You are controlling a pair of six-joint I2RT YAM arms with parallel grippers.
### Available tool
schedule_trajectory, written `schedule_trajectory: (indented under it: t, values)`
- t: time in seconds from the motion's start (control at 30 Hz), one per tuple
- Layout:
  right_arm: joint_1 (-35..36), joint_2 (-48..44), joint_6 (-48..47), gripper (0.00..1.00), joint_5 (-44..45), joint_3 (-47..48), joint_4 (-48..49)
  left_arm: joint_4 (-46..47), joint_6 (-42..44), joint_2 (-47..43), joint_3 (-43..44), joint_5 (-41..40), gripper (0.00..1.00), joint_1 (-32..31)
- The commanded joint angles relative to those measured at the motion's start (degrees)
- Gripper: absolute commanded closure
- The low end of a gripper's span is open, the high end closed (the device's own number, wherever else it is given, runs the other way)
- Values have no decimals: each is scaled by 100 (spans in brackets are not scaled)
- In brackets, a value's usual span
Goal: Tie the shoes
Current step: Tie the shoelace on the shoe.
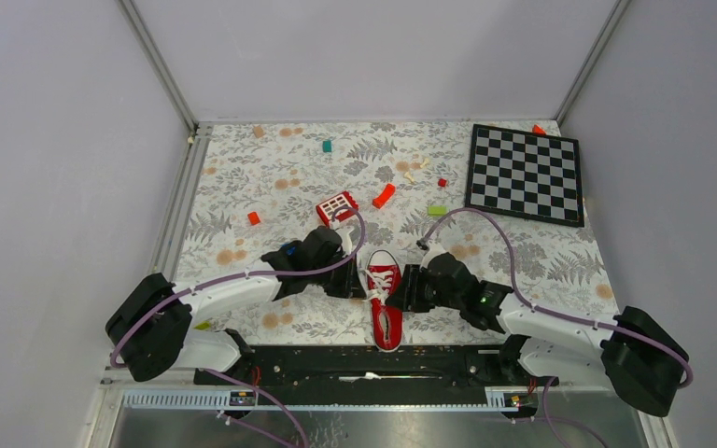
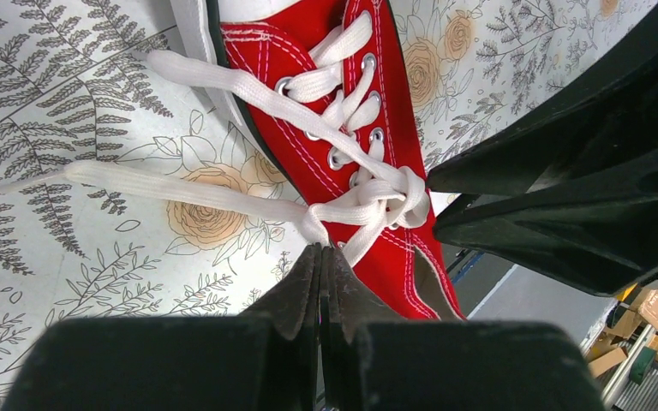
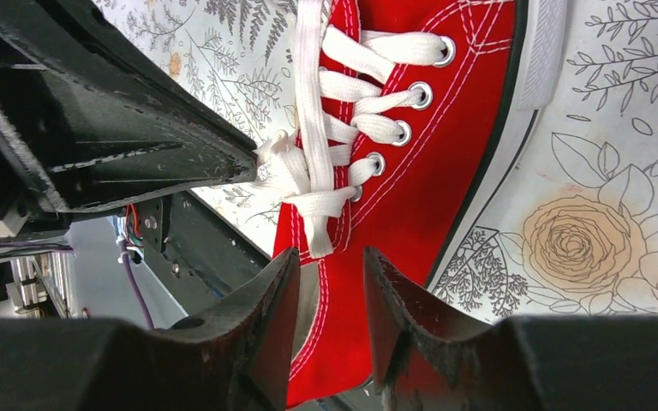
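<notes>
In low: the left arm [image 1: 233, 294] and the right arm [image 1: 551, 322] reach inward, wrists facing each other close at the middle. The left fingers [image 2: 304, 291] are pressed flat together; the right fingers [image 3: 394, 300] stand parted, gap showing.

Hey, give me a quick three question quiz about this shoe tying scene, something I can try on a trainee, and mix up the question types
1. True or false: the left tool is shut.
2. Seen from above, the chessboard lies: A far right; B far left; C near middle.
3. Fill in: the red sneaker has ___ laces.
Key: 1 true; 2 A; 3 white.
</notes>
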Motion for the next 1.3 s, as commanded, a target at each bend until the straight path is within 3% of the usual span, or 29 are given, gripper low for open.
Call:
schedule_trajectory:
  t: [0.0,0.2,0.3,0.43,0.83,1.27]
  values:
    - [68,284,78,61,-92,89,499,92,90,-98,288,-47,100,-26]
    - [81,479,65,65,-154,75,742,102,103,-67,325,-26,100,-26]
    - [82,561,31,76,-240,91,755,103,100,-50,325,-11,100,-26]
    - [81,425,39,100,-129,14,703,76,95,-103,299,-22,100,-26]
    - [68,-407,-33,100,670,-98,-303,-544,137,-341,561,-306,100,-19]
    - [55,-356,58,100,879,-259,-337,-653,15,-223,293,-495,100,-18]
